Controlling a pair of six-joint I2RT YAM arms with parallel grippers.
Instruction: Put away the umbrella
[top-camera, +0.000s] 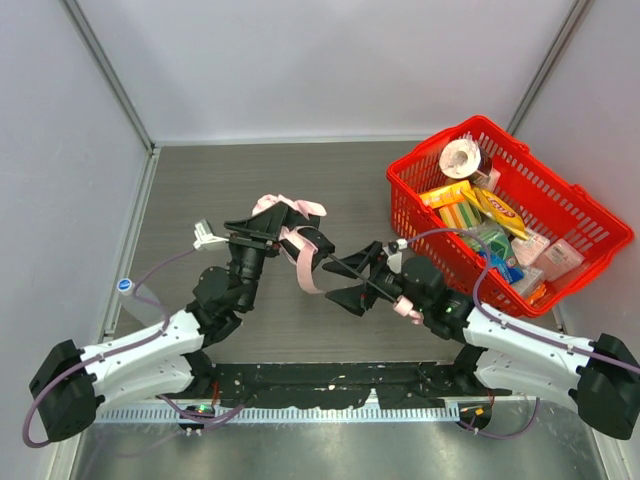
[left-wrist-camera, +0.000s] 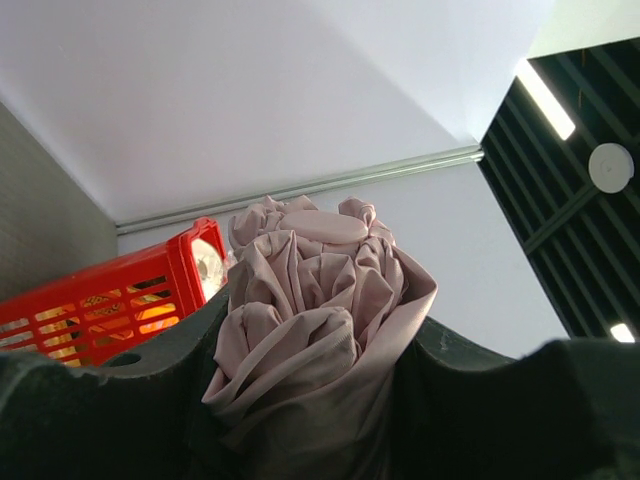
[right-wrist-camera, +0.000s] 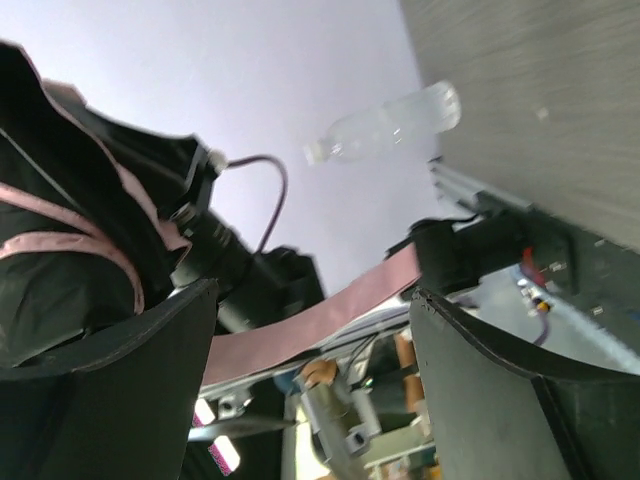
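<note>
The umbrella is a bunched pale pink fabric bundle held above the table. My left gripper is shut on it. In the left wrist view the crumpled fabric fills the gap between the dark fingers of the left gripper. A flat pink strap hangs from the bundle toward my right gripper, which is open with its tips beside the strap. In the right wrist view the strap runs across beyond the open right gripper, untouched. The shaft and handle show in the top external view.
A red plastic basket full of boxes, packets and a tape roll stands at the back right; it also shows in the left wrist view. A clear plastic bottle stands by the left wall. Grey walls enclose the table.
</note>
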